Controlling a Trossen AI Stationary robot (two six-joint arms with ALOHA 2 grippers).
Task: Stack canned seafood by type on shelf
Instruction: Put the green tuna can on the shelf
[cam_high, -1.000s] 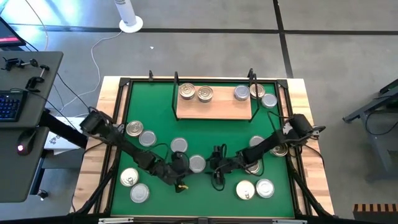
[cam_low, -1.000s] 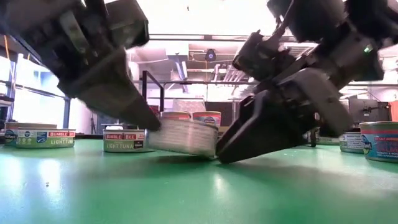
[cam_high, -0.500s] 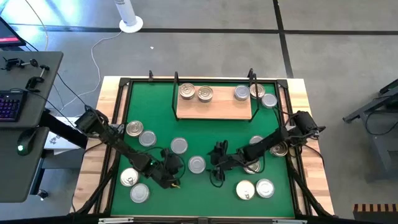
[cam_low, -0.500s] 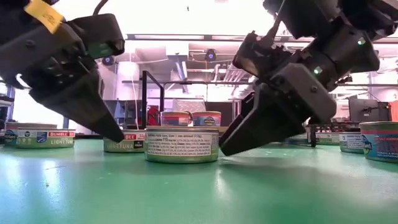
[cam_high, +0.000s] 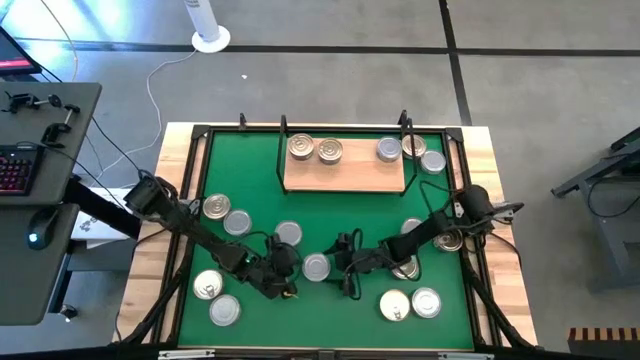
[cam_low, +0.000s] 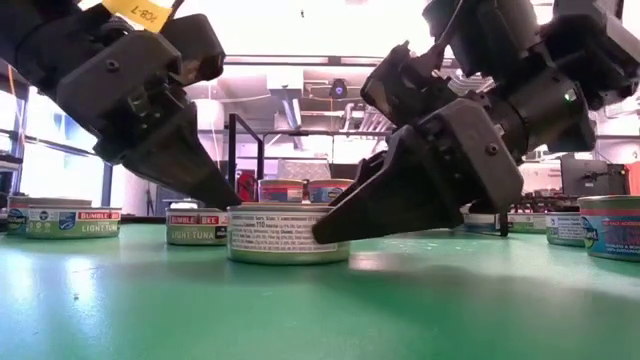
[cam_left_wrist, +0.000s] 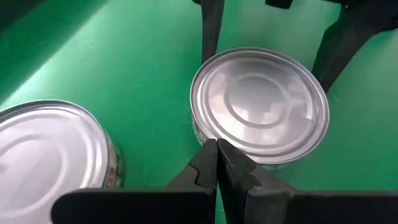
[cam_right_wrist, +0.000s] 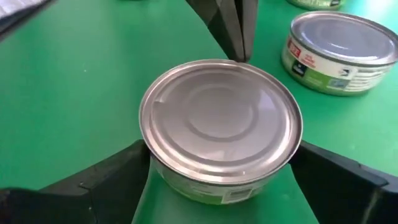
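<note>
Now: two pincers meet at one silver-lidded tin

Overhead, the high view lays out the whole green mat (cam_high: 330, 205) on the desk (cam_high: 495, 260). The left pincer (cam_high: 292, 268) and the right pincer (cam_high: 340, 264) face each other with a single tin (cam_high: 316, 266) between them, on the mat's near half. Beyond both pincers stands the shelf (cam_high: 345, 175), a tan board bearing two gold-lidded tins (cam_high: 315, 150) at one end and one silver-lidded and one gold-lidded at the other. More tins lie scattered behind each arm.

What that view cannot settle, the wrist views do. The left wrist view shows the left pincer clenched, its fingertips (cam_left_wrist: 217, 152) pressed together and touching or nearly touching the rim of the tin's plain silver lid; a second silver-lidded tin (cam_left_wrist: 50, 149) sits just beside it. The right wrist view shows the right pincer released, its two fingers (cam_right_wrist: 106, 177) spread on either side of the tin without clamping it, and the left pincer's closed tip at the tin's far rim.

Only the low view gives writing. The tin stands flat on the mat, its side label covered in fine print too small to read. Behind the left pincer, two tins (cam_low: 65, 221) read "BUMBLE BEE" on red, with "LIGHT TUNA" beneath. A blue-labelled tin (cam_low: 608, 226) shows behind the right pincer, its text not legible.
</note>
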